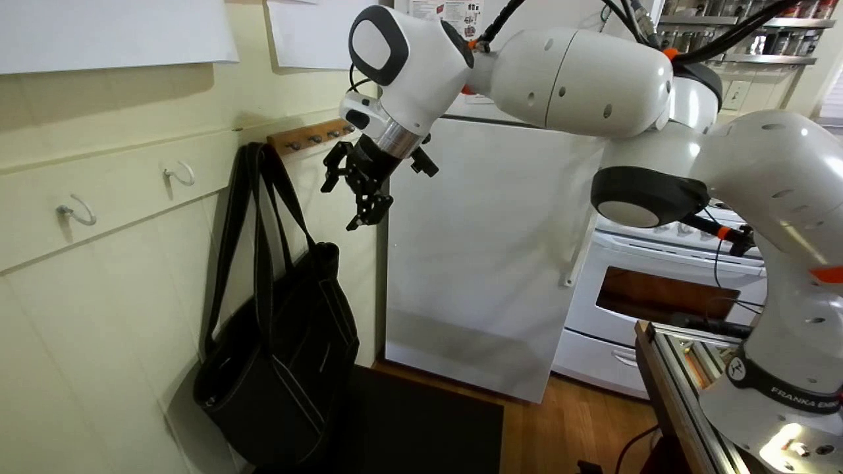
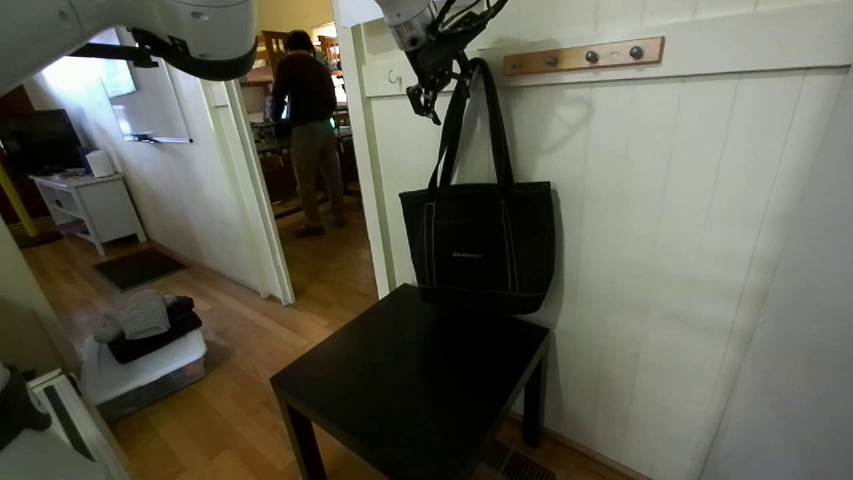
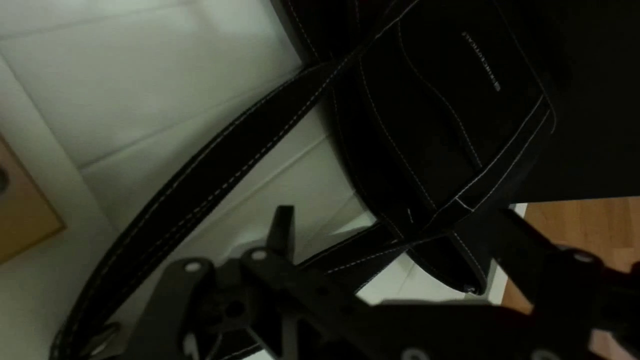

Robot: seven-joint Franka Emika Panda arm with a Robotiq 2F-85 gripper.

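Tote bag (image 2: 480, 247) hangs at the wall (image 2: 666, 200) by its straps (image 2: 497, 127), mostly lower than the gripper (image 1: 339, 207), whose fingers (image 1: 374, 209) stand wide apart near these straps; if they touch, I cannot tell; wooden peg rail (image 2: 583, 59) is just beside the straps, and black table (image 2: 400, 387) stands under the bag

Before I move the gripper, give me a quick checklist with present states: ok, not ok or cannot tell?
1. Gripper open: ok, jaws stand apart.
2. Gripper clear of the straps: ok, a gap shows in an exterior view.
3. Tote bag hanging by its straps: ok.
4. Straps securely seated at the top: cannot tell, support unclear in every view.
5. Bag bottom off the black table: cannot tell, dark on dark.
6. Person clear of the gripper: ok, standing off in the next room.
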